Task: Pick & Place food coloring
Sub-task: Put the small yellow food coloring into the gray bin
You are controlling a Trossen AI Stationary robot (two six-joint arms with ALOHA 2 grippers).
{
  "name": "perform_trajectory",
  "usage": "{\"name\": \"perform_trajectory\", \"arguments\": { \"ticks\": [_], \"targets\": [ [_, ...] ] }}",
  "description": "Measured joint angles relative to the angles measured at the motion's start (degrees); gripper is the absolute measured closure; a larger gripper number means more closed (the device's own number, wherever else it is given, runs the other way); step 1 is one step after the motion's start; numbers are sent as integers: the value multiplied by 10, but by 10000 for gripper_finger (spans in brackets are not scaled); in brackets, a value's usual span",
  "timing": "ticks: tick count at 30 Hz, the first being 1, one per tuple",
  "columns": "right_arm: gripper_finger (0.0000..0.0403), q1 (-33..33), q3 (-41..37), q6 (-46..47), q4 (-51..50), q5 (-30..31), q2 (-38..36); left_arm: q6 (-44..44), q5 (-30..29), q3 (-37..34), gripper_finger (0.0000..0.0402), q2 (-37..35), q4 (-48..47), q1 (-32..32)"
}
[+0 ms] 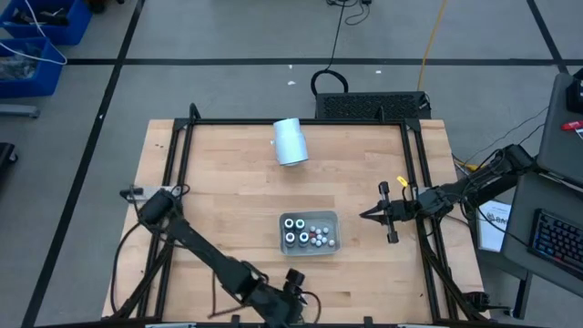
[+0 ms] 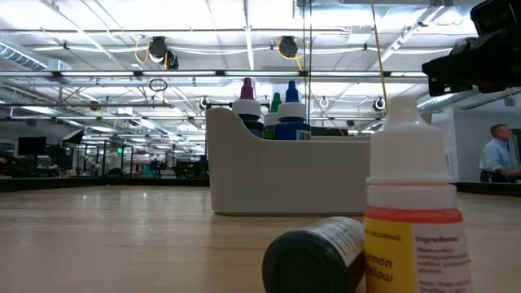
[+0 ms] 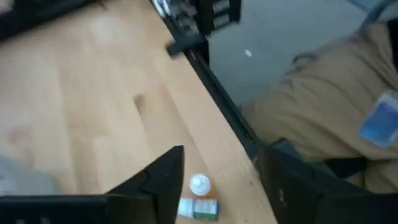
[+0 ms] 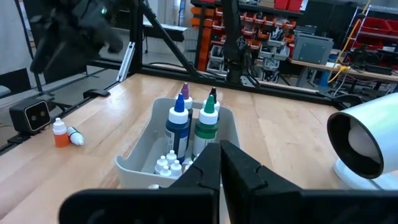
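Food coloring (image 4: 186, 134) mostly in tray (image 4: 134, 165); two bottles (image 4: 65, 135) remain beneath released left gripper (image 3: 221, 186); right gripper (image 4: 221, 163) clenched, empty

Bright, even overhead light; ceiling strip lights (image 2: 244, 37) glare at twelve o'clock, low view. Left wrist view motion-blurred. Near orange-labelled bottle (image 2: 417, 220) soft.
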Motion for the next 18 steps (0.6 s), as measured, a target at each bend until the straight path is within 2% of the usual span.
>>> {"name": "perform_trajectory", "arguments": {
  "ticks": [5,12,18],
  "targets": [
    [402,0,0,-14,0,0,0,-35,5,16,171,39,-24,7],
    [403,0,0,-31,0,0,0,-92,-10,15,181,61,-17,23],
    [403,0,-1,-30,0,0,0,-112,21,15,189,76,-26,33]
  ]
}}
